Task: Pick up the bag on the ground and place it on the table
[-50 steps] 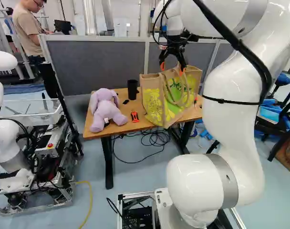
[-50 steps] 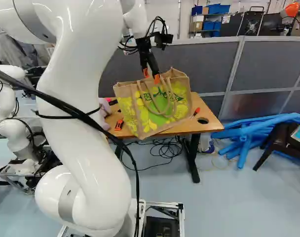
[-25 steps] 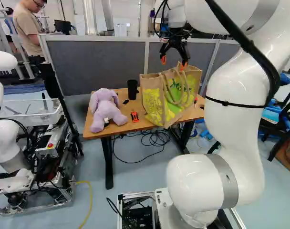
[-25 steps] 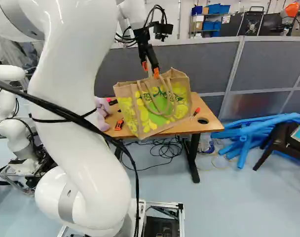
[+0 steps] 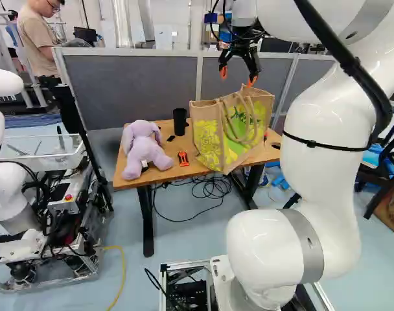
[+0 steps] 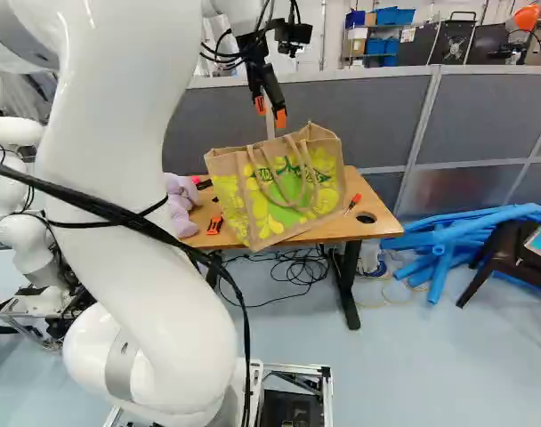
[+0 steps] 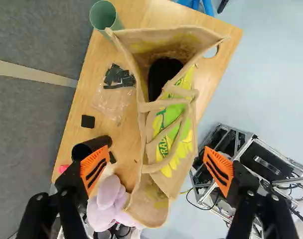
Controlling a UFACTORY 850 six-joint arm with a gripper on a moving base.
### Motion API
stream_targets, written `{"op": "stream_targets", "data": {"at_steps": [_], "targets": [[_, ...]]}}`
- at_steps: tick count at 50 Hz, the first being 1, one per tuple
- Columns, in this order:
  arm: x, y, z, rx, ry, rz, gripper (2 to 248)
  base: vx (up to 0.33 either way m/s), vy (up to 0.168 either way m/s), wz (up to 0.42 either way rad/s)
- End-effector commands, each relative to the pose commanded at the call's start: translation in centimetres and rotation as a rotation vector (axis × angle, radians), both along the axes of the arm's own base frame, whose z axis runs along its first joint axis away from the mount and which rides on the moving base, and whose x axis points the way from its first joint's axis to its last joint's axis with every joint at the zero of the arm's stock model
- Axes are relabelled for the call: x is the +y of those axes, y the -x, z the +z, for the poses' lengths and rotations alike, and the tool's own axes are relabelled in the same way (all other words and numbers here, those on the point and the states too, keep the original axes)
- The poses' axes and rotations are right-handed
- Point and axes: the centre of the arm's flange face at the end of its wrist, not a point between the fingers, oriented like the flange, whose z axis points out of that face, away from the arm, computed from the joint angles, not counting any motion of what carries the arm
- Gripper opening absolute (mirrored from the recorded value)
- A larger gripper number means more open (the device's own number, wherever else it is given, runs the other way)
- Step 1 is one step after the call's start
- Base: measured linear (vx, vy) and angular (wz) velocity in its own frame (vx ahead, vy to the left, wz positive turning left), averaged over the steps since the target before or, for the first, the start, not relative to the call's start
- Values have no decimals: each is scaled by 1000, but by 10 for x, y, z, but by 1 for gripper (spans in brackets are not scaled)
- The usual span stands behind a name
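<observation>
A purple plush (image 5: 145,150) sits near an upright black cup (image 5: 179,121), with an orange tool (image 5: 183,159) just beside it; in the wrist view, a clear packet (image 7: 114,97) with black pieces (image 7: 119,76) lies between a green cup (image 7: 102,15) and a black square (image 7: 87,121); a grey partition (image 5: 132,84) stands behind; black cables (image 5: 210,191) coil on the floor (image 5: 190,243); blue tubes (image 6: 448,240) lie piled beside a dark chair (image 6: 506,253); another robot (image 5: 8,188) stands at the left of the left base view.
</observation>
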Motion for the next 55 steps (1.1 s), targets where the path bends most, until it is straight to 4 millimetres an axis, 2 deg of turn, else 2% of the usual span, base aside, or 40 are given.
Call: {"op": "stream_targets", "data": {"at_steps": [55], "targets": [[0, 2, 4, -8, 1, 0, 247, -8, -1, 0]]}}
